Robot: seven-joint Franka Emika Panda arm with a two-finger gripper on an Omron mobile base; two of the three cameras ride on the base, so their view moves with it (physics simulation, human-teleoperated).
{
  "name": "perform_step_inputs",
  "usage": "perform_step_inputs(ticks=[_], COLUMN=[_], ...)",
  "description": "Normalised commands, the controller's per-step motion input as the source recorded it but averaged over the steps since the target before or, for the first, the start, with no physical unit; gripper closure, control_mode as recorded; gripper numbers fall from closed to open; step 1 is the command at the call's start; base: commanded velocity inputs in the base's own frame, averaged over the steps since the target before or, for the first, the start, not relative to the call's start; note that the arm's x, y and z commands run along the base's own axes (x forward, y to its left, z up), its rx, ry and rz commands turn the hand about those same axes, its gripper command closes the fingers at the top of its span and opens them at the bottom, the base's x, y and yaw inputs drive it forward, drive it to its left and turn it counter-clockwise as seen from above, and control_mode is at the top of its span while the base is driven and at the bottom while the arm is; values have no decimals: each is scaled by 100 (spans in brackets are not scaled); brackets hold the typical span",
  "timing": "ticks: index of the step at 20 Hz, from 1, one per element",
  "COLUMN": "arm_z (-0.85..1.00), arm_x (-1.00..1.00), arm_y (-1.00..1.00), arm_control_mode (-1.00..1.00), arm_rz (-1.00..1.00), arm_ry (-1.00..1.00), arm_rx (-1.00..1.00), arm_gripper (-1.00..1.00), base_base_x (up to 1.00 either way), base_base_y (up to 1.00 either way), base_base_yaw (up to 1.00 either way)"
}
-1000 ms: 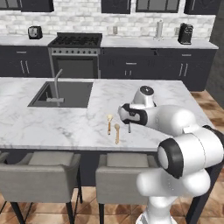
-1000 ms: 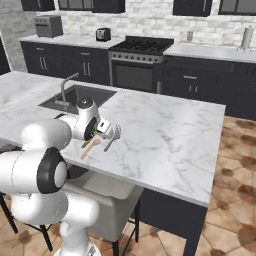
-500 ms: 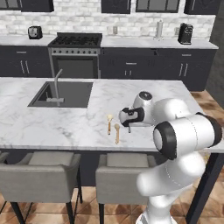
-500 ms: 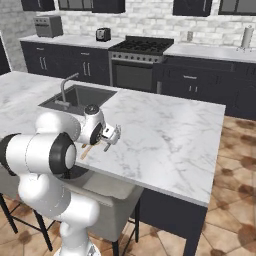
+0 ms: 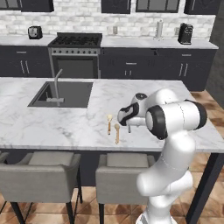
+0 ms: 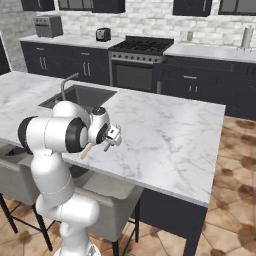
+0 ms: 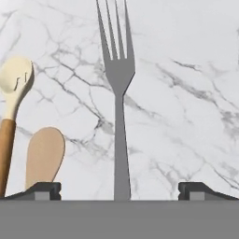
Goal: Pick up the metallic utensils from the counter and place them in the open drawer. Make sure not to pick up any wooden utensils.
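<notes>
End effector poised wide over the fork

The end effector (image 7: 119, 189) hangs low above the marble worktop (image 7: 186, 93) with its fingertips (image 7: 44, 189) spread wide and nothing held — the grey fork (image 7: 119, 88) lies flat between them, tines pointing away. Two wooden spoons (image 7: 14, 107) lie just beside the fork; from the left base view, they (image 5: 113, 127) rest near the worktop's front edge.

Fork (image 7: 119, 116) flat on counter (image 7: 186, 93), two wooden spoons (image 7: 44, 156) just left, side by side.
</notes>
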Motion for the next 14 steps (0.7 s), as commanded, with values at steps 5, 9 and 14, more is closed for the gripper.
perform_step_inputs(ticks=[5,9,14], arm_z=[-34,-32,-31], arm_x=[41,38,35], arm_y=[-7,-2,0], arm_control_mode=[-100,-100,-100], arm_rz=[1,2,2], arm_ry=[6,3,1], arm_rx=[0,0,0], arm_gripper=[-100,-100,-100], base_base_x=[0,0,0], base_base_y=[0,0,0], base_base_yaw=[0,0,0])
